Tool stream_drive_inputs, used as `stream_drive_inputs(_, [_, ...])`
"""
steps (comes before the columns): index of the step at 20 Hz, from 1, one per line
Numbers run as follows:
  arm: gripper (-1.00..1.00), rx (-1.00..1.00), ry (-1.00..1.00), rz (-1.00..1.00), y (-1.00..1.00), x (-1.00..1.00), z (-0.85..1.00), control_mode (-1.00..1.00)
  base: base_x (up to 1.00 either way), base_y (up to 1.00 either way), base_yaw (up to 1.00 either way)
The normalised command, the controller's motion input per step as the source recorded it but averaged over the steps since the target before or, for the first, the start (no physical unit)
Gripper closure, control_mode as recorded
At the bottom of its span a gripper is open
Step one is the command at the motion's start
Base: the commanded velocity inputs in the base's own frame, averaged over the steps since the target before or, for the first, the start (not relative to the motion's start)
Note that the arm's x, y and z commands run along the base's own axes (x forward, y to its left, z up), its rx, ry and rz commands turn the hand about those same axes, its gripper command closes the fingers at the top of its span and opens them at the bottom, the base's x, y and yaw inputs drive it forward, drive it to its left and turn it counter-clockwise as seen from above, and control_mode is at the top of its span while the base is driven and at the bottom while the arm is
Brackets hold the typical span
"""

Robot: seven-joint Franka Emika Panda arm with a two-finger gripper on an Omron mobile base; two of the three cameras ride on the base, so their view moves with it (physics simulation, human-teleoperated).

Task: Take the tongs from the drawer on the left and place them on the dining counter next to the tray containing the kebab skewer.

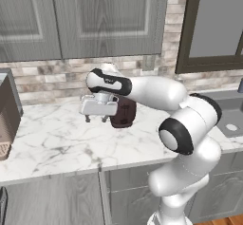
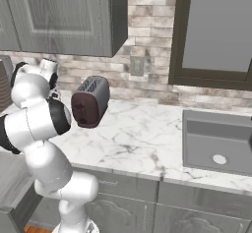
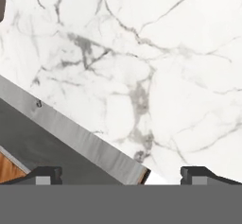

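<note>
The gripper [image 1: 96, 119] is hanging spread wide and empty over the marble worktop [image 1: 57, 143], frame centre. The worktop's front edge is lying below-left of it.

A white marble bench with grey veins [image 1: 57, 143] runs along a wall of pale grey-and-tan brick [image 1: 52, 74]. Grey wood-grain wall cupboards with raised panels [image 1: 80, 15] hang above it, and grey panelled base cabinets [image 2: 197, 207] stand beneath. A dark-framed window [image 2: 216, 30] sits over a grey steel sink [image 2: 216, 143]. A dark brown toaster [image 2: 90, 101] stands near an outlet plate [image 2: 137, 66].
</note>
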Motion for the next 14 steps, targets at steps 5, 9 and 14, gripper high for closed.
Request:
stream_drive_inputs(5, [-1.0,0.0,-0.02,-0.05,-0.03,-0.72,0.0,-1.0,0.0,0.0,0.0])
stream_drive_inputs(9, [-1.0,0.0,0.03,-0.11,0.03,-0.61,-0.02,-1.0,0.0,0.0,0.0])
stream_drive_inputs(14, [-1.0,-0.02,0.07,-0.17,0.18,-0.38,-0.32,-1.0,0.0,0.0,0.0])
